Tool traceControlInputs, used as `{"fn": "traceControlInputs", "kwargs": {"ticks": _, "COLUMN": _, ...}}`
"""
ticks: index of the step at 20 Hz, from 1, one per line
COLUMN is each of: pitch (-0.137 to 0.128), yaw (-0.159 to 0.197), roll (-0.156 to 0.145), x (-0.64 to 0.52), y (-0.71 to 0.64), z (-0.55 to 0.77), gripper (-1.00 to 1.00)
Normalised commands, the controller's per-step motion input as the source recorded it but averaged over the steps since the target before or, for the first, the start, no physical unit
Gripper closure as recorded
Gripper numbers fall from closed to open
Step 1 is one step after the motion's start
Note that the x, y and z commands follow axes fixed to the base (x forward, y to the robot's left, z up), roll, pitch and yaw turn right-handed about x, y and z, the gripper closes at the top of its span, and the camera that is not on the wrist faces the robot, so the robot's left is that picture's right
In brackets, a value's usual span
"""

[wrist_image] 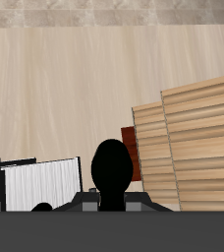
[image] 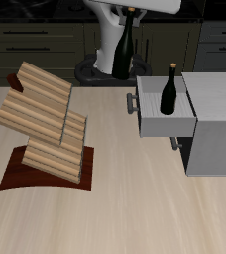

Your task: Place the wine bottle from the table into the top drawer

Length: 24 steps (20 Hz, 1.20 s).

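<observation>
Gripper (wrist_image: 112,207) is up high at the back of the table, near the robot's base. Only grey edges of it show in the wrist view, so I cannot tell whether the jaws are spread, closed, or pinching the glass.

The wine bottle (image: 127,45) is directly under the gripper. It is upright, with its neck up toward the gripper and its long axis in line with the approach. In the wrist view it is a black blob dead centre, seen end-on. Its base is hard to read: it could be on the table (image: 135,208) or just lifted off.

The top drawer (image: 169,125) is pulled open. From the gripper it lies toward the table's front edge and off to the side away from the wooden rack (image: 46,119). It is near but not beneath, so my read is that the move is a sideways-forward carry followed by a lowering.

A second dark bottle (image: 169,91) already stands upright inside that drawer. That leaves little room, and a clash of the two bottles looks the main risk.

The grey cabinet (image: 219,129) carries the drawer. The table top is light wood planks, and dark cupboards run along the back of the room.
</observation>
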Motion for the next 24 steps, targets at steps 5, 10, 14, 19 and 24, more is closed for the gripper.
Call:
{"fn": "traceControlInputs", "kwargs": {"ticks": 5, "pitch": -0.014, "yaw": 0.000, "roll": 0.009, "x": -0.19, "y": 0.01, "z": 0.07, "gripper": 1.00}}
{"fn": "traceControlInputs", "kwargs": {"ticks": 10, "pitch": 0.004, "yaw": -0.012, "roll": -0.029, "x": -0.21, "y": -0.09, "z": 0.05, "gripper": 1.00}}
{"fn": "traceControlInputs", "kwargs": {"ticks": 14, "pitch": -0.025, "yaw": 0.015, "roll": -0.016, "x": -0.37, "y": -0.11, "z": 0.08, "gripper": 1.00}}
{"fn": "traceControlInputs", "kwargs": {"ticks": 19, "pitch": -0.004, "yaw": 0.001, "roll": -0.024, "x": -0.15, "y": -0.12, "z": 0.04, "gripper": 1.00}}
{"fn": "traceControlInputs", "kwargs": {"ticks": 24, "pitch": -0.027, "yaw": 0.000, "roll": -0.013, "x": -0.29, "y": -0.01, "z": 0.03, "gripper": 1.00}}
